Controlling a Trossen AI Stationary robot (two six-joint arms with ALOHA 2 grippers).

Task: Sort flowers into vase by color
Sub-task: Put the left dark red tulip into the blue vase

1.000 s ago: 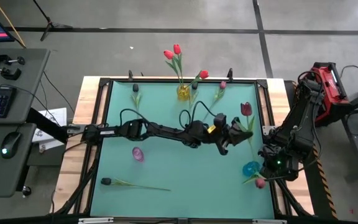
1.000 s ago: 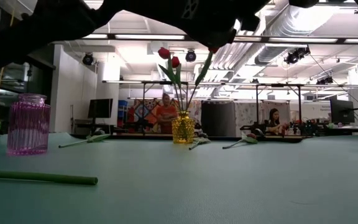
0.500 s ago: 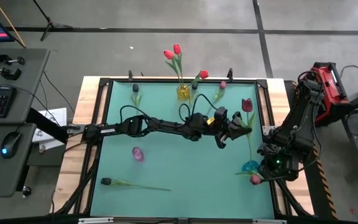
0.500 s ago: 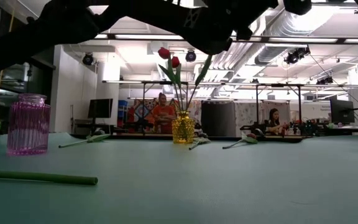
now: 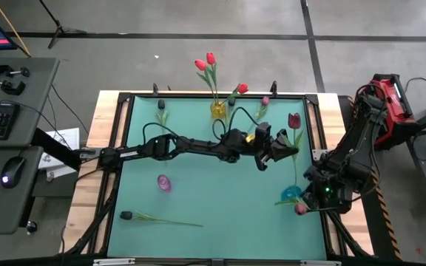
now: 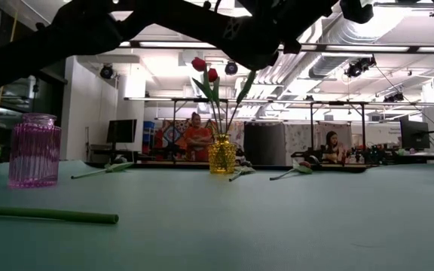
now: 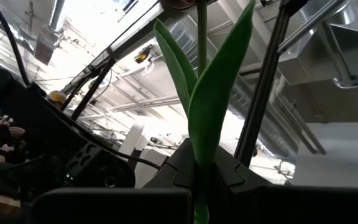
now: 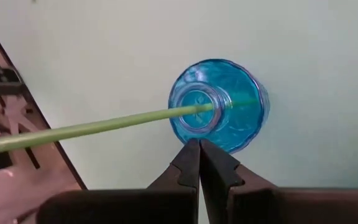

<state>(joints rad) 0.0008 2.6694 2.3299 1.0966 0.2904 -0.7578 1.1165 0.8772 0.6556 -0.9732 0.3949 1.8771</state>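
Two fingers of the left gripper (image 5: pixel 276 153) are closed on the stem of a dark crimson tulip (image 5: pixel 294 121), pinched low, just under the paired leaves, so the bud rides clear above the grip; the left wrist view shows the stem (image 7: pixel 201 37) rising straight from between the fingers. Held this way the flower is upright in the air over the right half of the bench (image 5: pixel 198 185), its lower stem hanging free, probably to let that end be lowered into a vase mouth. The arm reaches across from the left edge.

Right gripper (image 5: pixel 324 193) has its fingers pressed together with nothing between them; it hangs just above the blue vase (image 8: pixel 219 106) at the bench's right edge. One flower already lies in that vase, its green stem (image 8: pixel 92 129) leaning far out over the rim toward the bench frame, and its pink head (image 5: pixel 300 210) shows beside the vase.

Yellow vase (image 5: pixel 218 109) at the far edge holds three red tulips (image 5: pixel 210 60), standing upright. Pink vase (image 5: pixel 164 182) stands empty left of centre. Loose flowers lie flat on the bench: one dark-headed near the front left (image 5: pixel 154 218), one near the far left (image 5: pixel 162 111), and a pink-headed one (image 5: pixel 262 108) right of the yellow vase, all awaiting sorting.
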